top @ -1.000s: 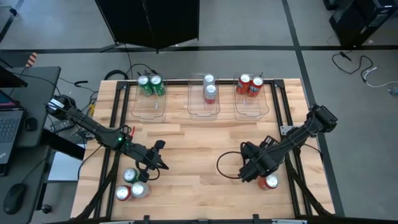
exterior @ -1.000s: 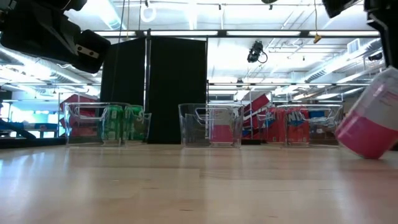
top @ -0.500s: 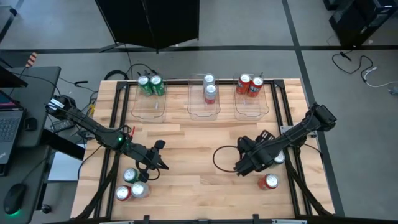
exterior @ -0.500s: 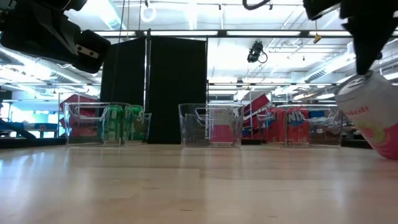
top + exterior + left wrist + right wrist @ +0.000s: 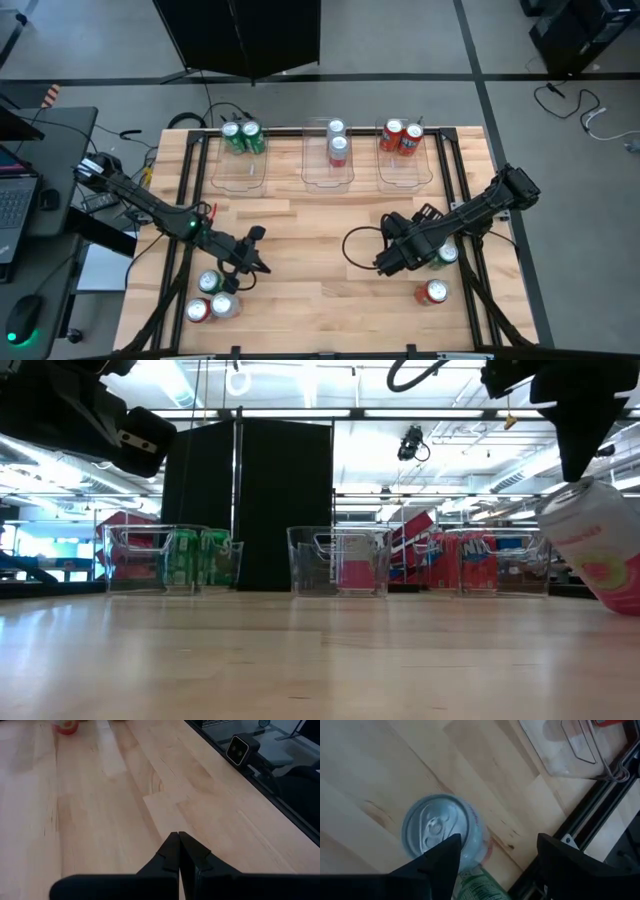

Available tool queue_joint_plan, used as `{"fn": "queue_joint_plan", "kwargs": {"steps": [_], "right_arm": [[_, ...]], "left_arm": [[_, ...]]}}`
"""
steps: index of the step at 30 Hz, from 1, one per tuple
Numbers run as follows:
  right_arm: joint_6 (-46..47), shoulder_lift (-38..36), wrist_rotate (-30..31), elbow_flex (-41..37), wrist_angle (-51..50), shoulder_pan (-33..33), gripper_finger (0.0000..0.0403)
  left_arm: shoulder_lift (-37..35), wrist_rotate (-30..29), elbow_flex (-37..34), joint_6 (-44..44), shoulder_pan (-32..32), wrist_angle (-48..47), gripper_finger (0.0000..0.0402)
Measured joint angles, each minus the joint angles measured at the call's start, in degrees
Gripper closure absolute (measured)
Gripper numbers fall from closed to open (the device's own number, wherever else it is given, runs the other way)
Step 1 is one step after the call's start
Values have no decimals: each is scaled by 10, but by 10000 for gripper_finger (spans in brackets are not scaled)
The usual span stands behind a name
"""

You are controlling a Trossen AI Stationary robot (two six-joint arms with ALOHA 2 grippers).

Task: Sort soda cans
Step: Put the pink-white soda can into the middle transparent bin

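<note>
My right gripper (image 5: 398,260) hangs over the table's right part, pointing steeply down, open (image 5: 497,840). A silver-white soda can (image 5: 437,827) with pink print (image 5: 590,550) stands tilted just outside one finger; the gripper hides it in the high view. A green can (image 5: 480,889) lies below the gap between the fingers, next to the right rail (image 5: 443,256). A red can (image 5: 432,292) stands alone nearer the front edge. My left gripper (image 5: 262,266) waits shut (image 5: 178,836) over bare wood, beside three cans (image 5: 212,297) at the near left. My right gripper lies with the outer side of one fingertip (image 5: 451,847) against the silver-white can's side wall just below the top rim (image 5: 471,840). The fingers come from above, pointing steeply down. The can leans with its top toward the table's left. The other finger (image 5: 555,850) stands clear of it.
Three clear bins line the far edge: the left one (image 5: 240,172) holds two green cans, the middle one (image 5: 330,175) a silver-white and a pink-red can, the right one (image 5: 405,175) two red cans. Black rails (image 5: 468,262) run along the table's sides. The middle is bare wood.
My right gripper has gone toward the table's far left, off the red can, which now shows whole, and the green can by the rail has come into sight. In the low view the silver-white can has swung from leaning right to leaning left.
</note>
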Motion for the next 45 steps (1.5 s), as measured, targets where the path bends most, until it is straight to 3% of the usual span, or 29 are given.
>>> {"fn": "queue_joint_plan", "kwargs": {"steps": [4, 7, 15, 18, 24, 30, 33, 41, 45], "right_arm": [[-8, 0, 0, 0, 0, -1, 167], [-14, 0, -2, 0, 0, -4, 197], [-27, 0, -24, 0, -1, -6, 367], [-28, 0, -28, 0, -1, -3, 395], [-54, 0, -26, 0, 24, 1, 381], [-174, 0, -18, 0, 195, -1, 347], [-226, 0, -8, 0, 243, -8, 301], [-310, 0, -6, 0, 240, -41, 139], [-336, 0, -6, -1, 237, -58, 83]], "left_arm": [[0, 0, 0, 0, -8, 0, 400], [0, 0, 0, 1, -13, 0, 400], [0, 0, 0, 1, -16, 0, 400], [0, 0, 0, 1, -16, 0, 400], [0, 0, 0, 1, -16, 0, 400], [0, 0, 0, 1, -16, 1, 400], [0, 0, 0, 0, -16, 0, 400], [0, 0, 0, 0, -16, -2, 400], [0, 0, 0, 0, -16, -3, 400]]}}
